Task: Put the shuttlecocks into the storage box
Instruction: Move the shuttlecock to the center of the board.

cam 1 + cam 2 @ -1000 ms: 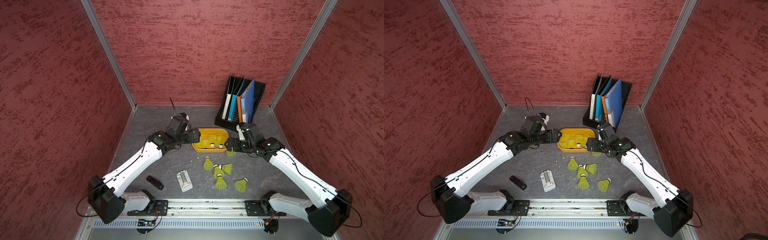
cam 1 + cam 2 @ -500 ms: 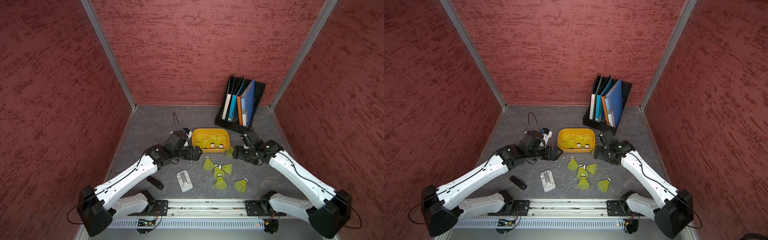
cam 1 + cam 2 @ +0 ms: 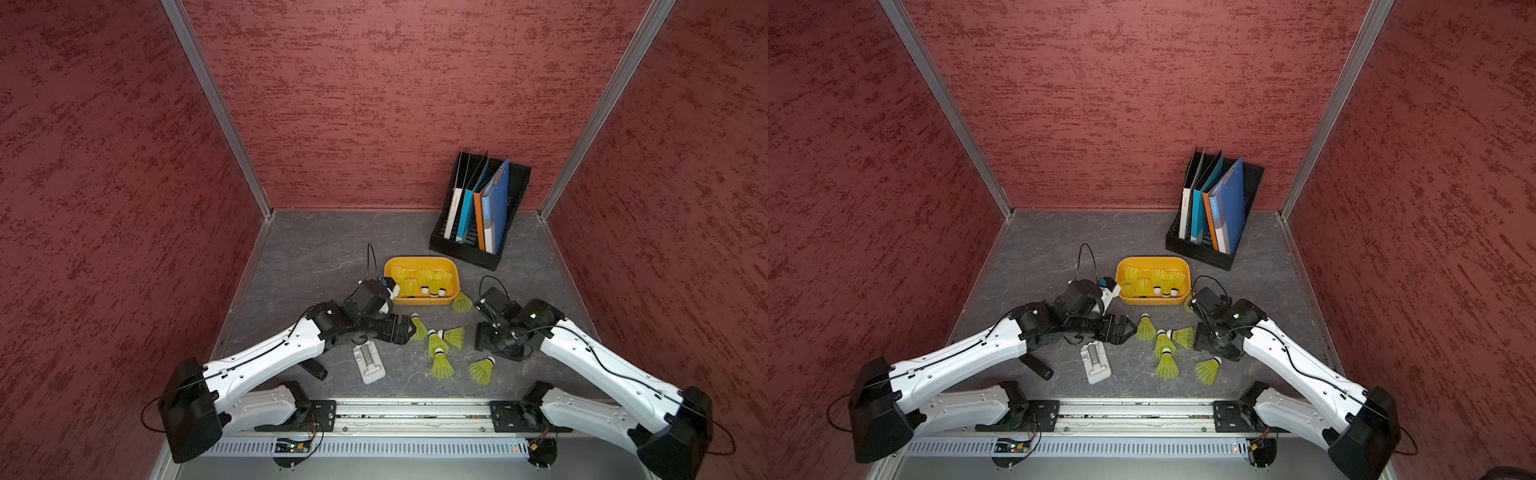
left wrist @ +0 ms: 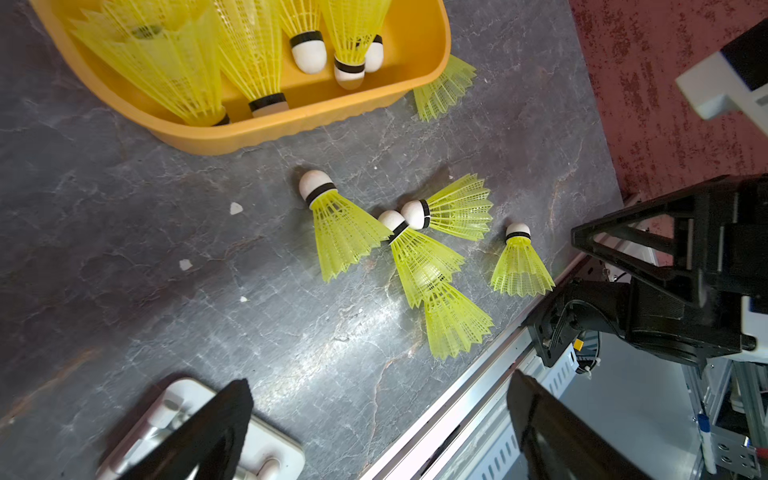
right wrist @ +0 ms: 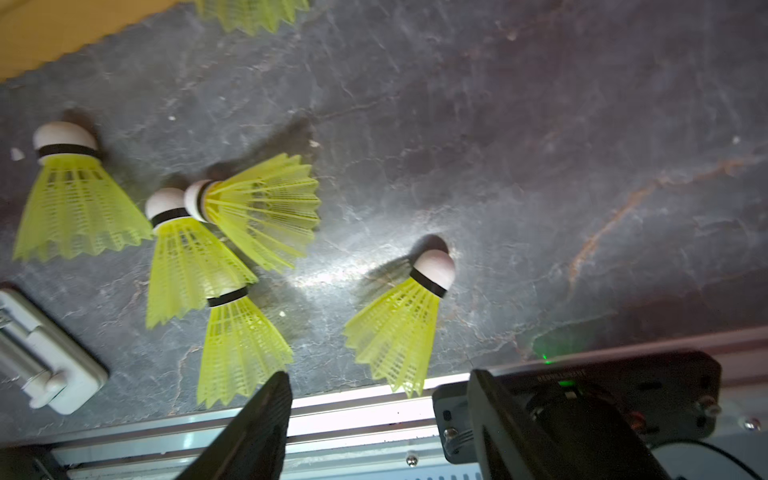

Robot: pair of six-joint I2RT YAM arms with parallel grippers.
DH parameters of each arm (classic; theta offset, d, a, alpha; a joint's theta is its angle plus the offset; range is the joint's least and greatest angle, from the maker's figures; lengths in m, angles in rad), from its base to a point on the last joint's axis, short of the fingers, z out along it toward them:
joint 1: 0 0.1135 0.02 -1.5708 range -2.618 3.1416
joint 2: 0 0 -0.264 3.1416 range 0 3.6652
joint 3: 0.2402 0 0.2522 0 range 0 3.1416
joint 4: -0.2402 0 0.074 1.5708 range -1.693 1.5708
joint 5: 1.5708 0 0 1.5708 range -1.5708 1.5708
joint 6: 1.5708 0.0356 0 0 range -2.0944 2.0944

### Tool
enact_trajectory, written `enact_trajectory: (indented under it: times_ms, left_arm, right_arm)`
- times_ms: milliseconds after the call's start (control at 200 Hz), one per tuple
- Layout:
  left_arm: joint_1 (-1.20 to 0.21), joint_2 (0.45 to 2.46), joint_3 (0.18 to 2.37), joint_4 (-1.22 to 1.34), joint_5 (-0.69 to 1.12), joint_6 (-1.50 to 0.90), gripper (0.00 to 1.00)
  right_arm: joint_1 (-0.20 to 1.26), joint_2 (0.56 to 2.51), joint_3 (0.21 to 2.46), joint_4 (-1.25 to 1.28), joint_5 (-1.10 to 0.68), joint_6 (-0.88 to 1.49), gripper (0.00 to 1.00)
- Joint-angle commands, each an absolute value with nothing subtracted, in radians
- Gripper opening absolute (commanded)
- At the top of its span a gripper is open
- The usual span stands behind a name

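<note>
Left hand point(image 4: 380, 380) wide, empty. Right hand point(image 5: 378, 374) partly spread, nothing between. Both are low, in front of storage box point(image 3: 420, 260). Several shuttlecocks point(image 3: 434, 281) lie inside box, five on bench point(image 3: 316, 249) in front of it, one at its corner.

1. The shuttlecocks point(image 4: 345, 237): neon yellow-green skirts, white tips, a black band.
2. The storage box point(image 4: 270, 129): plain orange-yellow.
3. The bench point(image 4: 145, 249): dark grey with pale, marble-like veins.
4. The walls point(image 3: 395, 104): dark red, mottled.
5. The folders point(image 3: 498, 203): blue, orange and white, in a black rack point(image 3: 465, 254).
</note>
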State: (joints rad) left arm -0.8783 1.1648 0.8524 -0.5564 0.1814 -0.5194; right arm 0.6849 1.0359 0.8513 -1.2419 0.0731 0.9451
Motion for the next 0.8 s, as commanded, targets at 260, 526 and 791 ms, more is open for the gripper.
enact_trajectory:
  times_ms: [260,526,791]
  left_arm:
    - [-0.902,1.17,0.883,-0.52,0.207,-0.506,0.99]
    - [-0.901,1.135,0.883,-0.534,0.224,-0.481,0.99]
    - [-0.943,1.163,0.834,-0.471,0.328,-0.428,1.0]
  right_arm:
    - [0.691,1.071,0.769,-1.355,0.219,1.19,0.51]
    - [0.693,1.067,0.712,-1.385,0.117,1.253,0.36]
    - [0.693,1.136,0.661,-1.286,0.03,1.238,0.39]
